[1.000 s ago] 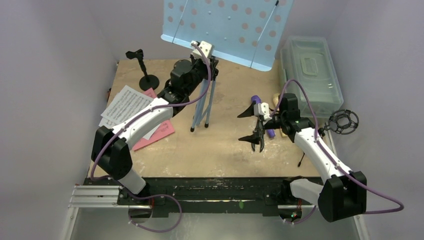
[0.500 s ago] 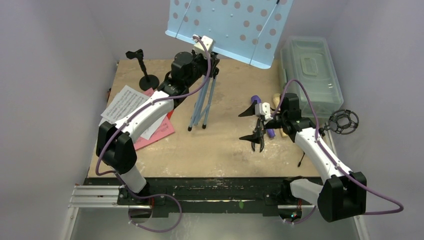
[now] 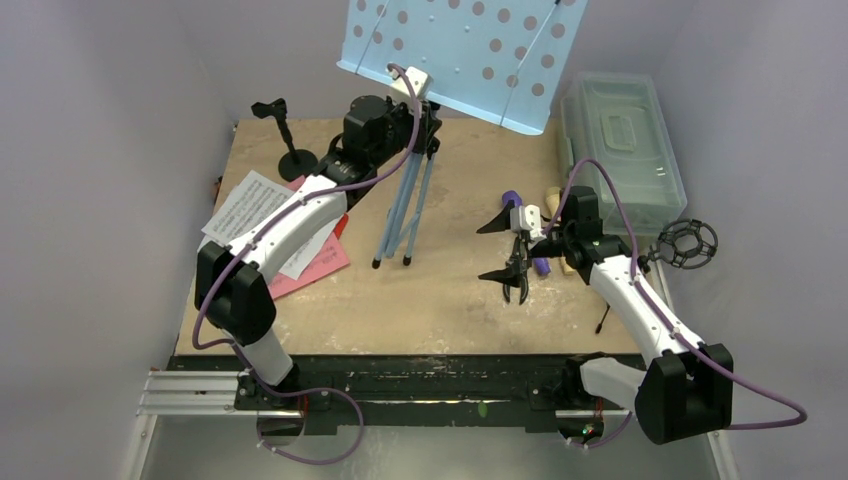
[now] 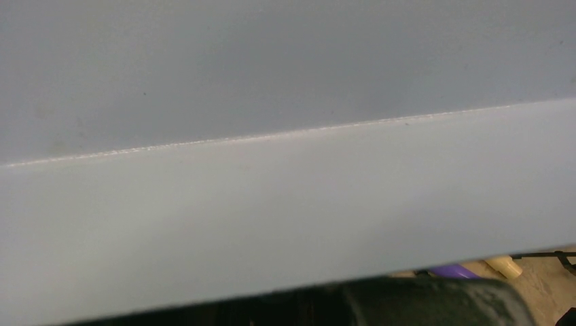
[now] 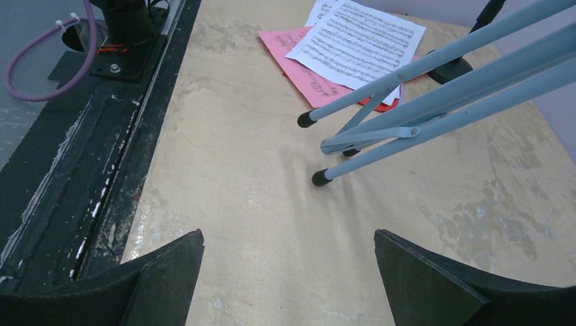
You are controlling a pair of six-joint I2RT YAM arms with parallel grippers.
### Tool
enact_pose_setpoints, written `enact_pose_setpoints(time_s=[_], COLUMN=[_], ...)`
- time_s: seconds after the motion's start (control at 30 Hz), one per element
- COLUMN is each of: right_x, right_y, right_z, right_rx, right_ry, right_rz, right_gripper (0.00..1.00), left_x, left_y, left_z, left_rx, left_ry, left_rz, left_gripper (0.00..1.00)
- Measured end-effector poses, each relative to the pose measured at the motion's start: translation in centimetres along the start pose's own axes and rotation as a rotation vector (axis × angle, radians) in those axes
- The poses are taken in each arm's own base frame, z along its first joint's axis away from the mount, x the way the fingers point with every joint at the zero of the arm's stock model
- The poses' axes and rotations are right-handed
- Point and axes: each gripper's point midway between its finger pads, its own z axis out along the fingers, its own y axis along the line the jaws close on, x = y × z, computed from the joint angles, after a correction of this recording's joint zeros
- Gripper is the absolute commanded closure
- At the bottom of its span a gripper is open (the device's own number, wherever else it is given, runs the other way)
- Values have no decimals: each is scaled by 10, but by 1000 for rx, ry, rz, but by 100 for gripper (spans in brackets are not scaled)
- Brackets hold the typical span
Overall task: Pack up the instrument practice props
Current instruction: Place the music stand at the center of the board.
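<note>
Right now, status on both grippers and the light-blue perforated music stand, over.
Left gripper shut on light-blue perforated music stand, legs folded, tilted. Right gripper open, empty. Purple microphone beside right gripper.

No word, brand, number or sign can be read in any of the views. Printed musical notation, staves filled with notes, is seen on the white sheet-music page (image 5: pixel 360 41) in the upper middle of the right wrist view, but no title or lettering can be made out on it. Faint printed lines are seen on the red page (image 5: pixel 293 62) lying beneath it and are likewise illegible. A moulded rectangular patch is seen on the lid of the translucent box (image 3: pixel 625 130) in the upper right of the top view, and nothing can be read on it.
</note>
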Motion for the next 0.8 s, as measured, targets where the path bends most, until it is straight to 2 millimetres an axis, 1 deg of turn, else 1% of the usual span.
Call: enact_pose_setpoints(time_s=[0.53, 0.67, 0.8], right_x=[0, 1, 1], right_y=[-1, -2, -2], right_z=[-1, -1, -1], right_rx=[4, 6, 6], right_ry=[1, 1, 1], right_rz=[-1, -6, -9], right_gripper=[1, 1, 1], left_x=[-11, -7, 3], left_y=[-6, -6, -6], left_z=[-4, -6, -8], left_rx=[24, 23, 20], left_ry=[20, 45, 87], left_rz=[-31, -36, -43], left_gripper=[100, 100, 100])
